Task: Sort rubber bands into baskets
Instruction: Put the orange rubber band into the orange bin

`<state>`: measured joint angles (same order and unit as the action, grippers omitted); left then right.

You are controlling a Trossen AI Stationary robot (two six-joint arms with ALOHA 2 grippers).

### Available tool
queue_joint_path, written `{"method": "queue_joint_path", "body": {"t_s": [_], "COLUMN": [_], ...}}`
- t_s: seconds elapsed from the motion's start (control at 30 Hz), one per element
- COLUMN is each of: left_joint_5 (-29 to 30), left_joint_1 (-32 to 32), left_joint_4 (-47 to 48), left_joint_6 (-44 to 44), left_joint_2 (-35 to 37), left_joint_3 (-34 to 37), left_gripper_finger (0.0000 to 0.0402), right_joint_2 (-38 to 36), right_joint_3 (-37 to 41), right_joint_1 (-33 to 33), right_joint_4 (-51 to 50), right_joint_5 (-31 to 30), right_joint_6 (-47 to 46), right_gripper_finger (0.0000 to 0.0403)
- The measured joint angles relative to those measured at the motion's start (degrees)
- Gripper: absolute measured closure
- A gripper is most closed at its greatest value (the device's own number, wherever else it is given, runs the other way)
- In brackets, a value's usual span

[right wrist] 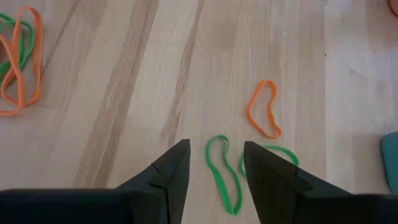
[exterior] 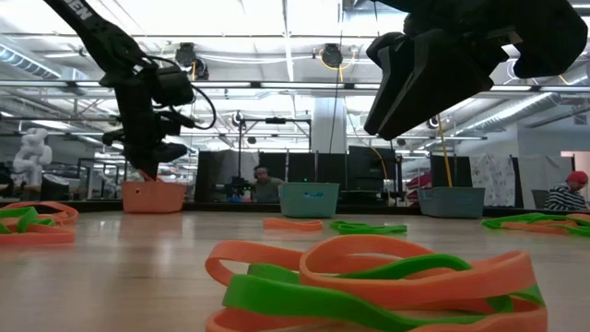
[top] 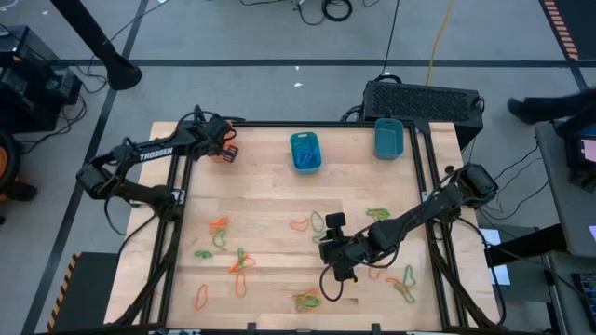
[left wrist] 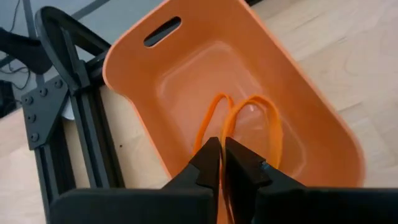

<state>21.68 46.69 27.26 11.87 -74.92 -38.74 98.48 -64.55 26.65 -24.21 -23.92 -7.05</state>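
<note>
Left wrist view: the left gripper (left wrist: 222, 163) hangs over the orange basket (left wrist: 155, 81), its fingers pinched almost together on an orange rubber band (left wrist: 273, 127) that dangles inside the bin. A clean drop likely means opening fully while centred above the basket floor. The right gripper (right wrist: 216, 163) hovers low over the table (right wrist: 124, 93) with fingers parted and empty, a green rubber band (right wrist: 221, 171) lying between them; squaring over that loop before descending should help. Two teal baskets (top: 304, 152) wait at the table's far edge.

Robotics lab: ceiling ducts (exterior: 277, 57), workstations (exterior: 369, 171)
</note>
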Motion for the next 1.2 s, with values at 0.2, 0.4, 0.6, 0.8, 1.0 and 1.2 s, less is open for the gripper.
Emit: {"method": "queue_joint_path", "body": {"t_s": [0.2, 0.4, 0.6, 0.8, 1.0, 1.2], "left_joint_5": [0.2, 3.5, 4.5, 5.5, 4.7, -1.6], "left_joint_1": [0.0, 0.0, 0.0, 0.0, 0.1, -0.5], "left_joint_4": [-0.2, -0.4, -1.8, -2.5, -2.9, -2.2], "left_joint_6": [-0.6, -0.3, -0.2, 1.1, 1.5, 1.4], "left_joint_2": [-0.1, -0.1, -0.1, -0.1, -0.1, 0.7], "left_joint_3": [0.0, 0.0, 0.0, 0.0, 0.0, 0.0], "left_gripper_finger": [0.034, 0.0292, 0.024, 0.0207, 0.02, 0.02], "right_joint_2": [0.0, 0.0, 0.0, 0.0, 0.0, 0.0], "right_joint_3": [0.0, 0.0, 0.0, 0.0, 0.0, 0.0], "right_joint_1": [0.0, 0.0, 0.0, 0.0, 0.0, 0.0], "right_joint_4": [0.0, 0.0, 0.0, 0.0, 0.0, 0.0], "right_joint_5": [0.0, 0.0, 0.0, 0.0, 0.0, 0.1], "right_joint_6": [0.0, -0.1, -0.4, -0.4, -0.4, -0.8], "right_gripper_finger": [0.0259, 0.0259, 0.0259, 0.0259, 0.0259, 0.0259]}}
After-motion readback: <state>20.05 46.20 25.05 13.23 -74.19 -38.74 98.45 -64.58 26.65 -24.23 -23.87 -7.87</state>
